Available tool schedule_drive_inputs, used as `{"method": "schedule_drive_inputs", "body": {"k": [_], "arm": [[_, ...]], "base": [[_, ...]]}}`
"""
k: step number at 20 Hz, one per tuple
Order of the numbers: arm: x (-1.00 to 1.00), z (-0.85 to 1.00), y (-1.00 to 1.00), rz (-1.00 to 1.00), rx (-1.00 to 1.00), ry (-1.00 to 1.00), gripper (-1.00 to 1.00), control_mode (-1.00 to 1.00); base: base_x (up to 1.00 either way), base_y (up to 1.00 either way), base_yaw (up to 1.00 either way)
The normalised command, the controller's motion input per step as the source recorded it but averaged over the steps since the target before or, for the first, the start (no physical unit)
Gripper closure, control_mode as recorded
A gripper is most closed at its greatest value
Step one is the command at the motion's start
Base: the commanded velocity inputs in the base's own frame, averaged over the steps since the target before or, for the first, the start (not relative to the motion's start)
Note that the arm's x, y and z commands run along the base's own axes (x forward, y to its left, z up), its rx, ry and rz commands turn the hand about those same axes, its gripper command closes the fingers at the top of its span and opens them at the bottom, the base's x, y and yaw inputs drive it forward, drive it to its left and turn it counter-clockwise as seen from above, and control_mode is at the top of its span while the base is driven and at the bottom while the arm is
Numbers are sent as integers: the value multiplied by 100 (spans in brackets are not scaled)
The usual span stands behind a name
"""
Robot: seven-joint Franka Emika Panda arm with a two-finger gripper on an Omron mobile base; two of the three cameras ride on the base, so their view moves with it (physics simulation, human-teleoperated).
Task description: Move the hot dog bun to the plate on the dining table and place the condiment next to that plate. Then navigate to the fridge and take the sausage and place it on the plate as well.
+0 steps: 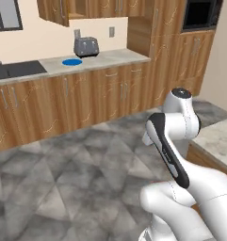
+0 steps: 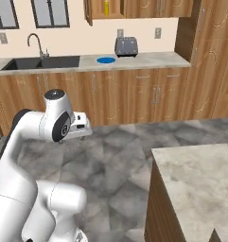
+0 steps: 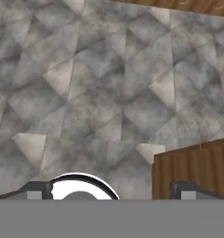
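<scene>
My gripper (image 3: 112,191) is open, its two dark fingertips (image 3: 39,190) spread far apart with nothing between them. It hangs over the grey stone floor beside the wood-panelled base of the dining table (image 3: 192,172). A bare corner of the dining table's marbled top (image 2: 200,175) lies at the lower right of the right base view and at the right edge (image 1: 218,139) of the left base view. The arm is folded close to the base. The hot dog bun, the plate, the sausage and the fridge are out of view. A small yellow bottle (image 2: 106,7) stands on an open upper shelf; it is too small to tell whether it is the condiment.
Across the floor runs a wood counter (image 1: 105,59) carrying a plain blue plate (image 2: 106,60), a grey toaster (image 2: 126,47) and a dark sink (image 2: 44,62) with a faucet. Tall wood cabinets with a built-in oven (image 1: 199,14) stand on the right. Grey floor (image 1: 72,169) lies between.
</scene>
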Motion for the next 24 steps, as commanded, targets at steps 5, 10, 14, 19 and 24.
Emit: {"method": "schedule_drive_inputs", "body": {"k": [5,10,14,19,24], "arm": [[0,0,0,0,0,0,-100,100],[0,0,0,0,0,0,-100,100],[0,0,0,0,0,0,-100,100],[0,0,0,0,0,0,-100,100],[0,0,0,0,0,0,-100,100]], "base": [[100,37,-6],[100,20,-2],[100,13,-1],[100,8,-1],[100,1,0]]}}
